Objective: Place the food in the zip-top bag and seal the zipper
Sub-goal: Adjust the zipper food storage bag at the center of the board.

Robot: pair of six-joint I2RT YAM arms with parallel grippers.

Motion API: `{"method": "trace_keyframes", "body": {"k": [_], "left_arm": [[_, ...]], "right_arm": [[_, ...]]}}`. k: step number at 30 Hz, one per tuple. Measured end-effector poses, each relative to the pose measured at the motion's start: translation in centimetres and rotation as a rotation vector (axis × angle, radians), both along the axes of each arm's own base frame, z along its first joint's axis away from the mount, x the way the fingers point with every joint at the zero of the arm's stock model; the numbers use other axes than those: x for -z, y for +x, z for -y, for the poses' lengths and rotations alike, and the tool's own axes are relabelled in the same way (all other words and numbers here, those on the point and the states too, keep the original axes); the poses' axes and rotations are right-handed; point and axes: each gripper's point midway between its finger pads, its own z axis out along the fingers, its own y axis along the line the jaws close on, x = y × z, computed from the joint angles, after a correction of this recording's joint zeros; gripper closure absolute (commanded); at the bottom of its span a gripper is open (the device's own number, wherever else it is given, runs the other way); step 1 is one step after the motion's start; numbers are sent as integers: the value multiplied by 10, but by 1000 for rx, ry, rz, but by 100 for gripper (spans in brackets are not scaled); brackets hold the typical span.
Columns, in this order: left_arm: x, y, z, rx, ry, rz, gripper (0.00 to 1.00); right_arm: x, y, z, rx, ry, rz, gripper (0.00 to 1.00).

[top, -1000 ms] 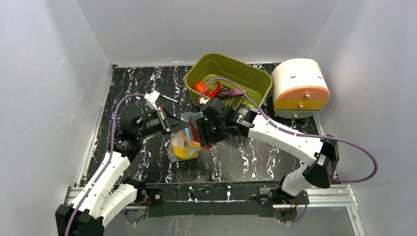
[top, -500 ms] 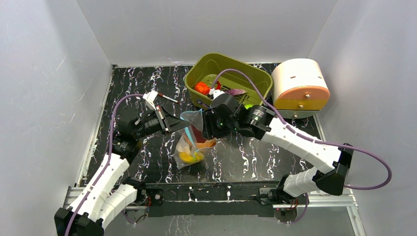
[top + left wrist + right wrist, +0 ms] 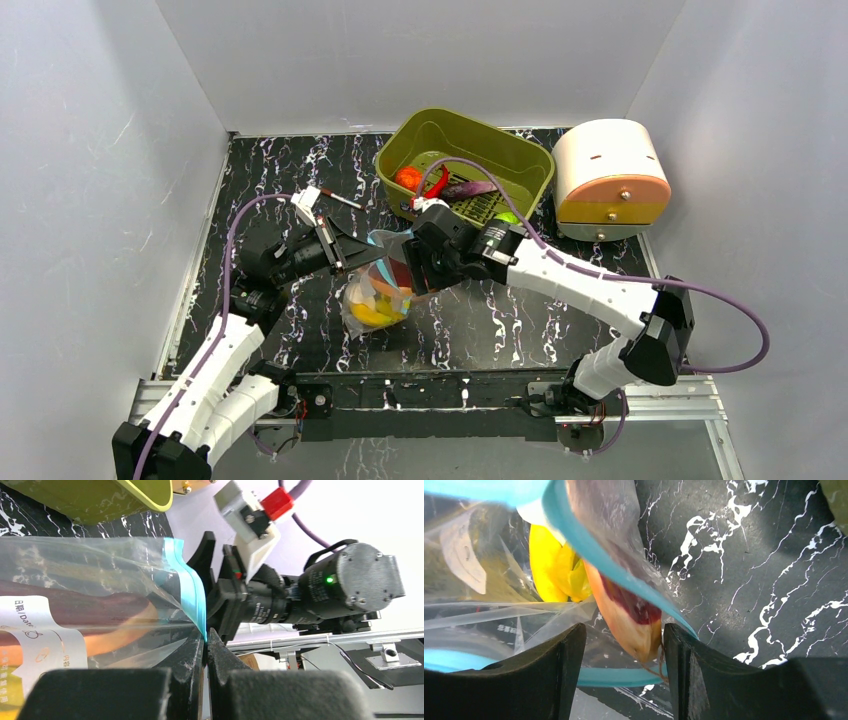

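Left gripper (image 3: 205, 635) is clamped on the zipper (image 3: 192, 587), holding the zip-top bag (image 3: 375, 300) up off the table (image 3: 300, 170). Inside the bag lie the banana (image 3: 546, 565) and sweet potato. The right gripper (image 3: 621, 635) is at the bag's mouth, jaws apart. Beyond the bag, the tomato (image 3: 405, 178), chili (image 3: 438, 183), eggplant (image 3: 470, 187) and green fruit (image 3: 507, 217) sit in the olive tub (image 3: 530, 165). The bag is not yet sealed.

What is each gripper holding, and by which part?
Left gripper pinches the zip-top bag by its zipper. Right gripper grips nothing; jaws open around the sweet potato tip.
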Motion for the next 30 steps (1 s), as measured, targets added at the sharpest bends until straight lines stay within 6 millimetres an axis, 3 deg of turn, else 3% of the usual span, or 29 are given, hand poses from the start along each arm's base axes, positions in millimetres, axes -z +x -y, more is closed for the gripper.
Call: {"method": "trace_keyframes", "body": {"k": [4, 6, 12, 13, 17, 21, 26, 30], "left_arm": [[3, -1, 0, -1, -6, -7, 100], [5, -1, 0, -2, -6, -9, 100], [5, 0, 0, -6, -11, -3, 100], [5, 0, -1, -7, -10, -2, 100], [6, 0, -1, -13, -5, -4, 100], [13, -1, -4, -23, 32, 2, 100], [18, -1, -7, -41, 64, 7, 100], [14, 1, -6, -50, 30, -3, 100]], "right_arm": [[16, -4, 0, -17, -12, -26, 43], [21, -6, -2, -27, -6, -34, 49], [32, -12, -12, -57, 38, -62, 97], [32, -12, -13, -55, 46, -67, 100], [21, -11, -18, -46, 96, -55, 100], [-9, -11, -17, -8, 194, -6, 100], [-48, -11, 0, 66, 320, 80, 100], [-53, -5, 3, 120, 380, 123, 100]]}}
